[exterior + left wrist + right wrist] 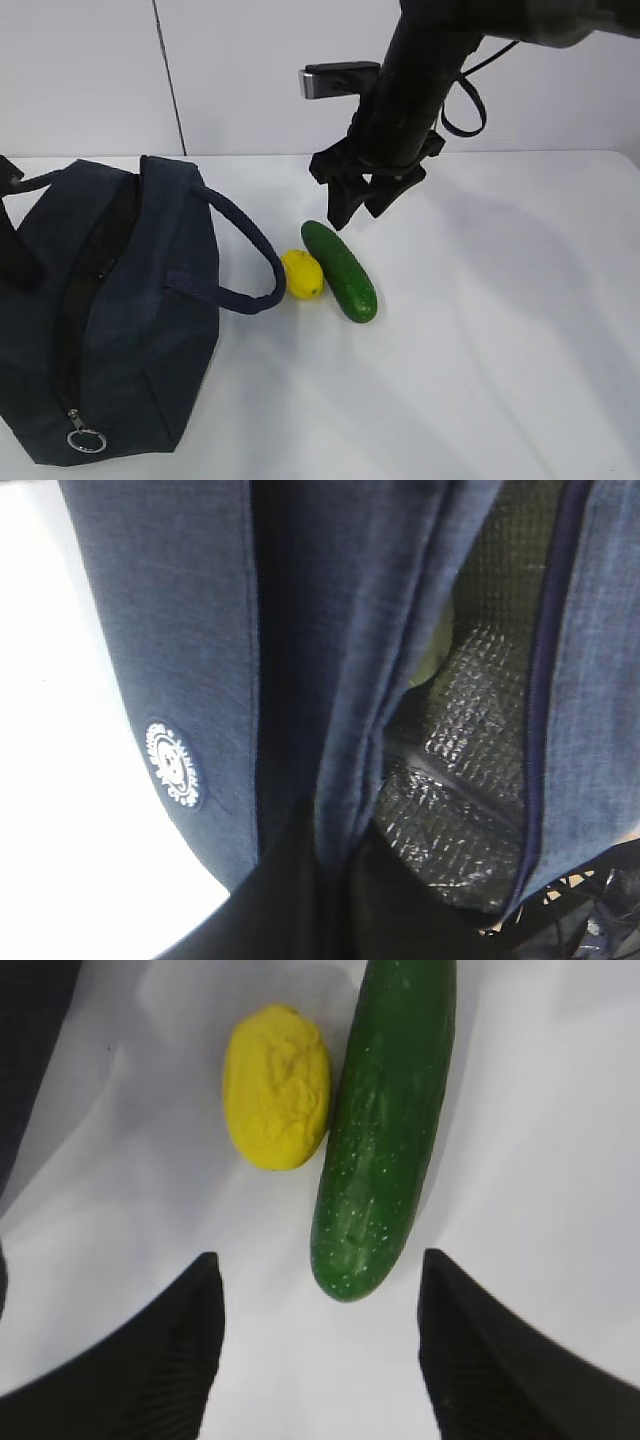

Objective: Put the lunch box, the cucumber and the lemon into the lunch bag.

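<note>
Cucumber, short, glossy, dark green, lies between the right tool's open, empty jaws: descend centred, clear of the touching yellow oval lemon.

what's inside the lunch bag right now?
Through the open zipper of the lunch bag, the left wrist view shows silver quilted lining and a pale green sliver, possibly the lunch box lid. The rest is covered by fabric. The lemon and cucumber are outside on the table.

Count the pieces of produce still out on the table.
2. The lemon lies next to the lunch bag, by its handle loop. The cucumber lies against the lemon's other side, under the open right gripper. The bag could hide more.
</note>
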You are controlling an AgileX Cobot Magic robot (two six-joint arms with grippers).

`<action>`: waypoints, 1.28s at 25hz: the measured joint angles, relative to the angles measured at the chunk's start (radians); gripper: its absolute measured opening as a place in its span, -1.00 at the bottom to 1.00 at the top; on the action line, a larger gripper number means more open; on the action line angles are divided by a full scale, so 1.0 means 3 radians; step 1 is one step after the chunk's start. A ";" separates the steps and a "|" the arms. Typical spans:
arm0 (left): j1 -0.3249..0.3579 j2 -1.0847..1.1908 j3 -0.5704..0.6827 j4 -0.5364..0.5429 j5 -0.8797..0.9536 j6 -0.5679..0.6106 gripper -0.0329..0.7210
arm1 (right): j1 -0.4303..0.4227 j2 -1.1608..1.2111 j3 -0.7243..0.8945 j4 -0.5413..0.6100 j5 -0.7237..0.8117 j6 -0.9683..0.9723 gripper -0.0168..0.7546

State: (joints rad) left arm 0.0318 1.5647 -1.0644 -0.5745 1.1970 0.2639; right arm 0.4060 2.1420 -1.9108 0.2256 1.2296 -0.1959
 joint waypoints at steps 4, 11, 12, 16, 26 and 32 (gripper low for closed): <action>0.0000 0.0000 -0.0002 0.0052 0.0000 -0.0022 -0.91 | 0.0000 0.0121 -0.0048 0.0000 0.0000 0.0087 0.22; 0.0000 0.0000 -0.0007 0.0093 0.0000 -0.0022 -0.91 | 0.0000 0.0381 -0.0108 -0.0126 -0.0006 0.0263 0.24; 0.0000 0.0000 -0.0007 0.0100 0.0000 -0.0028 -0.91 | 0.0000 0.0416 -0.0120 -0.0141 -0.0013 0.0272 0.24; 0.0000 0.0000 -0.0020 0.0114 0.0000 -0.0028 -0.91 | 0.0000 0.0555 -0.0202 -0.0151 -0.0053 0.0318 0.24; 0.0000 0.0000 -0.0020 0.0135 0.0000 -0.0028 -0.91 | 0.0000 0.0920 -0.0697 -0.0229 -0.0076 0.0346 0.25; 0.0000 0.0000 -0.0020 0.0135 0.0000 -0.0028 -0.91 | 0.0000 0.1055 -0.0735 -0.0249 -0.0041 0.0352 0.25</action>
State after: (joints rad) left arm 0.0318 1.5647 -1.0704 -0.5341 1.1970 0.2554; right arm 0.4060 2.4585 -2.1313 0.1509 1.2172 -0.0903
